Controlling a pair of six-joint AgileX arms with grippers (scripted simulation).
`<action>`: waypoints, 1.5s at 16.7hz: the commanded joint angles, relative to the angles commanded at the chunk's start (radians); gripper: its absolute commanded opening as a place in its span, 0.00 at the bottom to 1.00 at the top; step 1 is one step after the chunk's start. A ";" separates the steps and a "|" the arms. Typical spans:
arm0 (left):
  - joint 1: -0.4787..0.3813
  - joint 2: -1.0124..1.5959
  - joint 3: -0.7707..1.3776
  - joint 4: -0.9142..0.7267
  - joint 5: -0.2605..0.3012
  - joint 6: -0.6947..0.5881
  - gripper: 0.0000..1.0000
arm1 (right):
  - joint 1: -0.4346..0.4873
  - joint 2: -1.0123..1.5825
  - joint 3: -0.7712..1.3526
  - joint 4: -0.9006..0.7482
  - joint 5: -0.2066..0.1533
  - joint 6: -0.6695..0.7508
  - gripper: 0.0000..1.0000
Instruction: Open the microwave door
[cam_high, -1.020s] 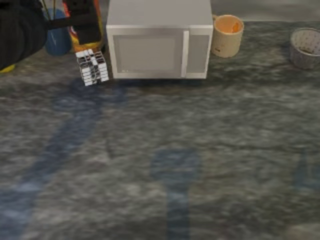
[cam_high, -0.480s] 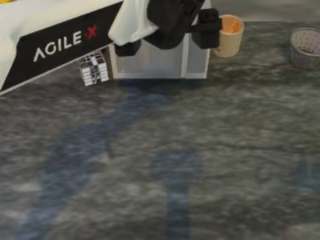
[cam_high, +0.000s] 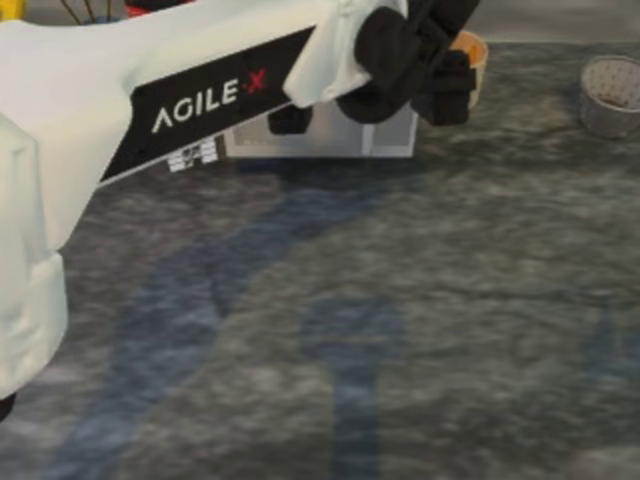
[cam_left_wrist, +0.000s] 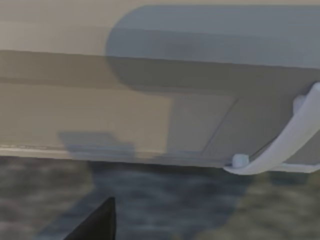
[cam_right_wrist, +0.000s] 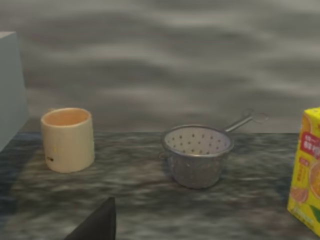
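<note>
My left arm reaches across the top view from the left and covers most of the silver-grey microwave (cam_high: 330, 142); only the lower strip of its front shows. My left gripper (cam_high: 372, 104) hangs open in front of the microwave door (cam_left_wrist: 75, 115), above the table and touching nothing. One dark fingertip (cam_left_wrist: 102, 222) shows in the left wrist view. The door looks shut, and its pale bar handle (cam_left_wrist: 295, 145) is off to one side of the gripper. My right gripper is out of the top view; its wrist view shows one fingertip (cam_right_wrist: 102, 222) over bare table, open.
A beige cup (cam_right_wrist: 67, 139) stands just right of the microwave. A metal colander (cam_high: 611, 95) sits at the far right. A yellow juice carton (cam_right_wrist: 307, 170) is near the colander. A black-and-white cube (cam_high: 195, 155) lies left of the microwave.
My left arm has swung in from the far left and rightward across the microwave, its gripper now before the door. The door has not moved.
</note>
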 joint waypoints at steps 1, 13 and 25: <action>0.005 -0.001 -0.003 0.002 0.002 0.001 1.00 | 0.000 0.000 0.000 0.000 0.000 0.000 1.00; 0.071 0.199 0.088 0.139 0.042 0.066 1.00 | 0.000 0.000 0.000 0.000 0.000 0.000 1.00; 0.071 0.199 0.088 0.139 0.042 0.066 0.10 | 0.000 0.000 0.000 0.000 0.000 0.000 1.00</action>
